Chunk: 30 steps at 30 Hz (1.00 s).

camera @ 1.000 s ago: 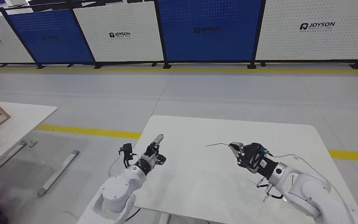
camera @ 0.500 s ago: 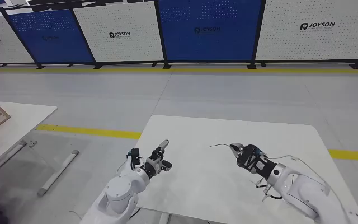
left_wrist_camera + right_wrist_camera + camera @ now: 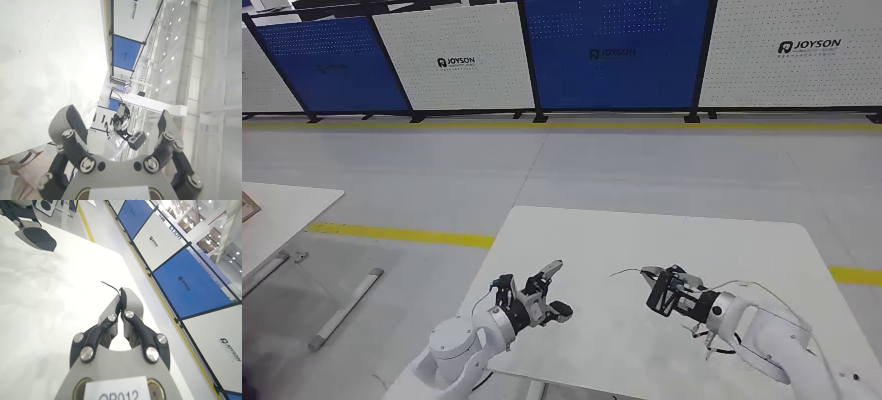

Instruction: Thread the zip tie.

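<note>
Two grippers hang over the white surface [image 3: 642, 230], well apart, and only one carries anything. The right gripper [image 3: 121, 294] is clamped tight on the zip tie [image 3: 110, 286], pinching it at the very fingertips so that a thin black tail curves out ahead, clear of the surface. The tie's head cannot be made out and may be hidden between the pads. The left gripper [image 3: 556, 290] stands wide and empty near the surface's left edge, facing across toward the other. Risks, as judged: the hold is shallow, so any knock from the left gripper could twist the tie or pull it free. The tail is limp and curved, so it may bend aside instead of entering the head. If the head does sit inside the pads, there is no opening to thread into without a regrasp, and a regrasp invites a drop. Nothing lies on the surface between the two grippers. Around it are a second table [image 3: 282, 210] off to the left, a yellow floor line [image 3: 392, 235] and a row of blue and white fence panels [image 3: 612, 55] well behind, none of them in the way.
</note>
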Available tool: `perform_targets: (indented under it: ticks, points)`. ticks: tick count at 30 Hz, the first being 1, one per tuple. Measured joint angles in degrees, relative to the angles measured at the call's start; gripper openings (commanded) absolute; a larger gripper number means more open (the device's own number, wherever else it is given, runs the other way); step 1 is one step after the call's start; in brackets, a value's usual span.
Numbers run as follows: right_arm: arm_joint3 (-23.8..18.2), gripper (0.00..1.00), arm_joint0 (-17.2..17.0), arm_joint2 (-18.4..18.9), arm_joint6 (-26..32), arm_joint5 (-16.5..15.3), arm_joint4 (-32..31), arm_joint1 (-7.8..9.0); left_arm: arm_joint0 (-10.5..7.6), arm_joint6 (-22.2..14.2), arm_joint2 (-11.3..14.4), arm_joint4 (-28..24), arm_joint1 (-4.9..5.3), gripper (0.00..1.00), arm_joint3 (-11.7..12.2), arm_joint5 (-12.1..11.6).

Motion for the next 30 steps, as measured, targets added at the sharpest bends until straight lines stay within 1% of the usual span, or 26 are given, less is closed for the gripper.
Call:
perform_targets:
  ticks: [5,7,10,14,17,18,21,23,30]
  points:
    - [0.00,0.00,0.00,0.00,0.00,0.00,-0.01,0.00,-0.01,-0.02,0.06,0.01,-0.01,1.00,0.06,0.00]
    - [-0.10,0.00,-0.07,-0.09,0.28,0.00,-0.42,-0.04,-0.16,-0.07,0.71,-0.36,-0.05,1.00,0.67,0.00]
    - [-1.16,0.00,0.18,-1.22,1.88,0.02,-4.98,-0.55,-1.06,0.51,2.74,-1.79,-0.12,1.00,1.38,0.00]
    - [-1.51,0.00,1.33,-3.45,1.77,0.00,-8.89,-1.33,-3.43,1.74,6.00,-2.77,0.10,1.00,2.28,0.00]
    - [-1.43,0.00,2.07,-4.68,0.48,0.00,-10.15,-1.64,-5.91,4.00,9.35,-4.45,0.25,1.00,3.26,0.00]
    - [-1.34,0.00,2.24,-4.98,-0.43,0.00,-10.34,-1.67,-6.99,4.82,10.52,-5.47,0.39,1.00,3.85,0.00]
    - [-0.85,0.00,2.52,-5.37,-2.41,0.00,-10.41,-1.56,-9.60,7.47,12.67,-7.71,0.73,1.00,5.08,0.00]
    - [-0.81,0.00,2.53,-5.37,-2.46,0.00,-10.38,-1.54,-9.95,8.02,12.93,-7.94,0.77,1.00,5.24,0.00]
    - [-0.83,0.00,2.52,-5.35,-2.38,0.00,-10.37,-1.55,-9.86,7.88,12.85,-7.86,0.76,1.00,5.19,0.00]
